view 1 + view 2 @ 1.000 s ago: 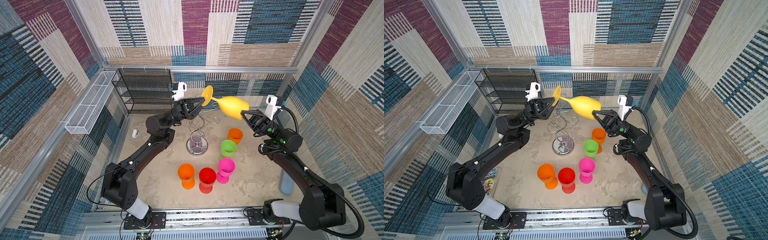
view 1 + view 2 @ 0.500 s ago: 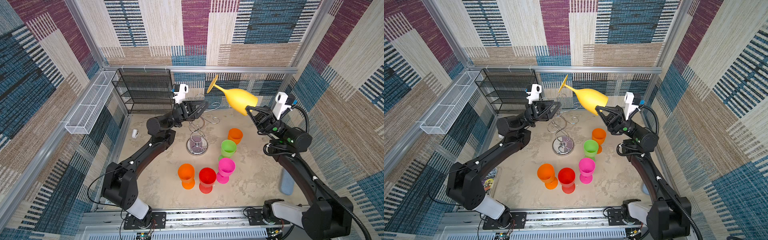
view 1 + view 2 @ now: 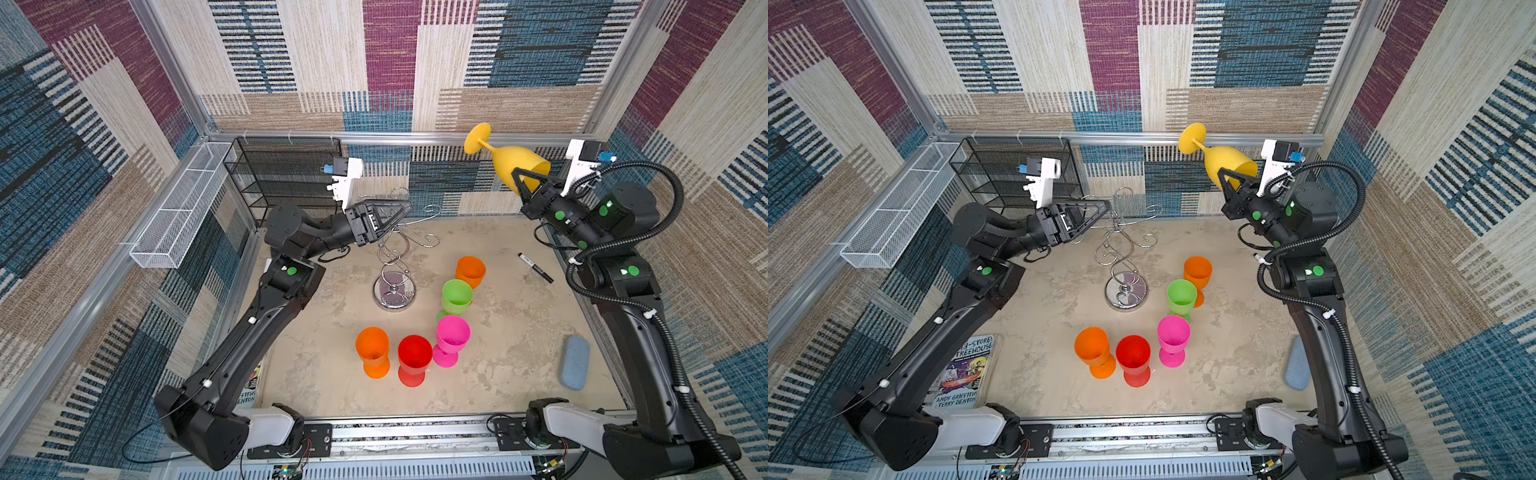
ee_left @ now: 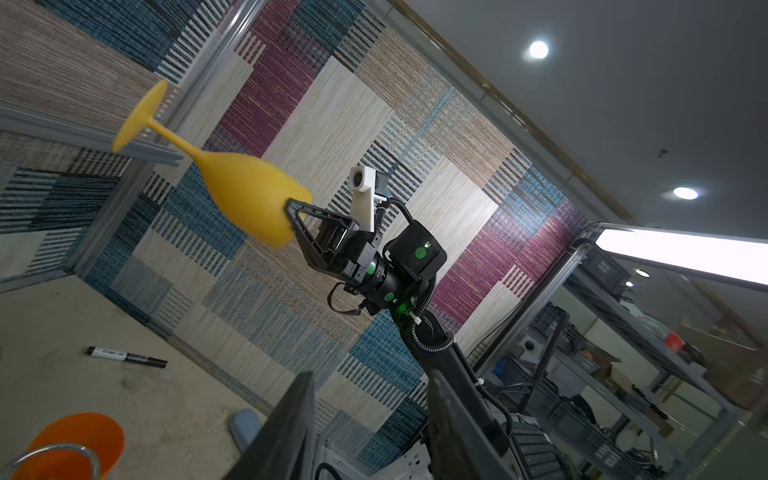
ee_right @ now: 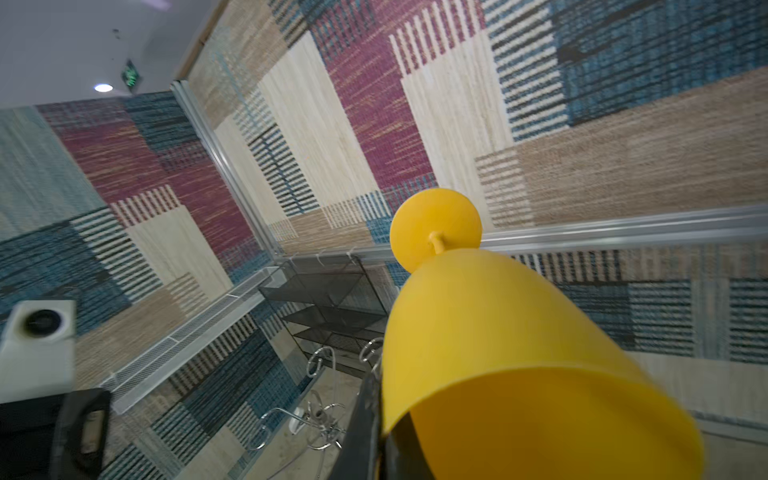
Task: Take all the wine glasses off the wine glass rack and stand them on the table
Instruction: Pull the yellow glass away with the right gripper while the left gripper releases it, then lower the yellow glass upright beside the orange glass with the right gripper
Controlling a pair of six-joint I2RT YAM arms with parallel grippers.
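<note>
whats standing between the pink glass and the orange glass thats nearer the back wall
The green glass stands between the pink glass and that orange glass, the three in a close row; both top views show it.

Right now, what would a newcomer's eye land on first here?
The yellow wine glass stands out first, held high at the back right by the right tool, which pinches its rim with the foot toward the back wall. Next come five bright glasses standing on the table, from the red glass to the rear orange glass, in front and right of the bare chrome rack. The left tool hangs open by the rack's top.
</note>
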